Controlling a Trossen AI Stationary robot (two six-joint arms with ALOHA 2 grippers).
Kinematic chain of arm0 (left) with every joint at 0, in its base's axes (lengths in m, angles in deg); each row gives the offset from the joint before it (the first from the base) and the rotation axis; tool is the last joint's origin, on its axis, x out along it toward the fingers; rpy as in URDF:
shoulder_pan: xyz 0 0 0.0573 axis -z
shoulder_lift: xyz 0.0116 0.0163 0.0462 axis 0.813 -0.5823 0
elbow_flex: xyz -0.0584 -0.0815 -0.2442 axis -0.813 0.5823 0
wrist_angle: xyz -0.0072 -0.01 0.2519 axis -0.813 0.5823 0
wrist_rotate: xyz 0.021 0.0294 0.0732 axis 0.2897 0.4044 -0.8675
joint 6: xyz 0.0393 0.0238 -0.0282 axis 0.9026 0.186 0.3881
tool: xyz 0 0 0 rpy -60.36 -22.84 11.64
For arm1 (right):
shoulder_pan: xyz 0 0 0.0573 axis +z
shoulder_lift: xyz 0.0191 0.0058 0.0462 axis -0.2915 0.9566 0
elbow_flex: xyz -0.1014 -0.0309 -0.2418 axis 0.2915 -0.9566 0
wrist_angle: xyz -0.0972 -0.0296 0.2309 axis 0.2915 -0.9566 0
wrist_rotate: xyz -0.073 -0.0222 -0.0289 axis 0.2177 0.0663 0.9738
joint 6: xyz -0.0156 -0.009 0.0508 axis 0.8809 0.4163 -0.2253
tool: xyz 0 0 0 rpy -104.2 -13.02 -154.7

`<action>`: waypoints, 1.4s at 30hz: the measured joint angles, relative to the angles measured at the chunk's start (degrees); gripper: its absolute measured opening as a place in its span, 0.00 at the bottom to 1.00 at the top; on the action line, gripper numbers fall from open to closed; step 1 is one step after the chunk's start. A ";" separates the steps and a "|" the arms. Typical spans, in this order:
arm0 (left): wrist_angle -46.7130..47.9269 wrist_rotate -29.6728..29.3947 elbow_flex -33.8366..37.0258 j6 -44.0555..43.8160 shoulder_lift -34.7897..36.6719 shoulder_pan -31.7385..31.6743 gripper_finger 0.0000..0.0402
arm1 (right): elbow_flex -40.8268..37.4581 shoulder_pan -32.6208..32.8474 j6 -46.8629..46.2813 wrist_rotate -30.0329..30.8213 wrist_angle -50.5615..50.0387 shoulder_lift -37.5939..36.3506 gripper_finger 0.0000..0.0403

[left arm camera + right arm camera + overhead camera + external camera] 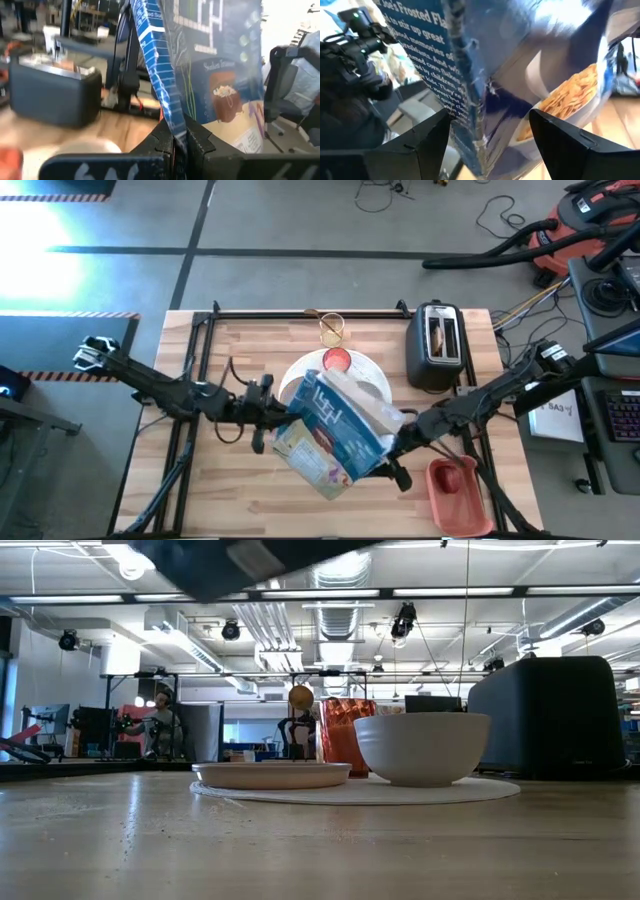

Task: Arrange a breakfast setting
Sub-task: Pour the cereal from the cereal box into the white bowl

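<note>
Both grippers hold a blue cereal box (330, 430) tilted in the air over the large round white plate (372, 375). My left gripper (266, 418) is at the box's left end, my right gripper (393, 448) at its right end. The low view shows a white bowl (422, 748) and a shallow white dish (270, 775) resting on that plate (480, 788). A red cup (347, 735) stands behind them. From above, the box hides part of the bowl. Near the far edge stands a clear glass (332, 330) with a gold spoon (300, 698) in it. My left gripper pinches a thin blue edge of the box (167, 107) between its two shut fingers (200, 145), coming level from the table's left. The box is clear of the table and tilted. My right gripper takes the box across its thickness from the table's right. One finger (427, 140) lies by the narrow printed side (457, 95). The other finger (560, 135) lies by the face with the pictured cereal (565, 92).
A black toaster (437, 345) with a brown slice in its slot stands at the far right. A red tray (455, 488) lies at the near right. Black frame rails (260, 313) run along the table's far edge and sides.
</note>
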 joint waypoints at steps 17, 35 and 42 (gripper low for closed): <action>-31.93 10.15 26.06 3.60 0.26 0.60 0.00 | -0.32 -0.48 -3.81 9.24 -14.42 0.26 0.65; -39.31 13.43 31.99 5.63 -8.90 2.08 0.00 | -0.50 -0.43 -9.58 12.84 -16.87 4.79 0.65; -47.81 13.20 31.96 5.53 -15.78 2.42 0.00 | -0.39 -0.39 -15.65 9.02 -18.47 7.58 0.65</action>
